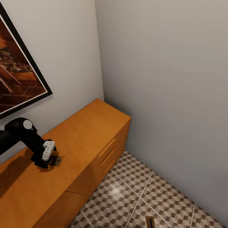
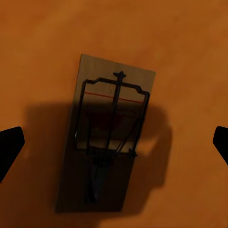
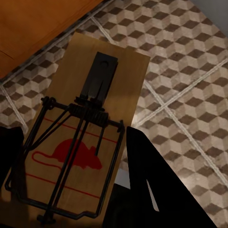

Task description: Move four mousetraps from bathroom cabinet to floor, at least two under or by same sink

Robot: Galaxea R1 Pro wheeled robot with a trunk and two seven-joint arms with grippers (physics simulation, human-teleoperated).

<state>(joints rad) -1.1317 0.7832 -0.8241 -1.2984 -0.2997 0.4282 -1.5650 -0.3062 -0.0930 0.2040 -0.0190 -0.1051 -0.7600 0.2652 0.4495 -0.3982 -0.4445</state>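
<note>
**Two mousetraps, one held, one on the cabinet**

Nearest, the right gripper [image 3: 71, 190] pinches a mousetrap [image 3: 90, 109] printed with a red mouse, above the bathroom floor [image 3: 190, 71]. Farther left, the left gripper [image 1: 47, 158], fingers spread, hovers over another mousetrap [image 2: 111, 137] on the cabinet [image 1: 91, 126]. No writing is readable.

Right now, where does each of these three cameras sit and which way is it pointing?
Head view: high on the robot, looking down at the cabinet, tiled floor and wall corner; the left arm shows.
Left wrist view: on the left arm, facing straight down at a mousetrap on the cabinet top; dark jaw tips show at both edges.
Right wrist view: on the right arm, looking along its jaws at a second mousetrap over the floor.
Shared: head and left wrist views both show the cabinet-top trap.
</note>
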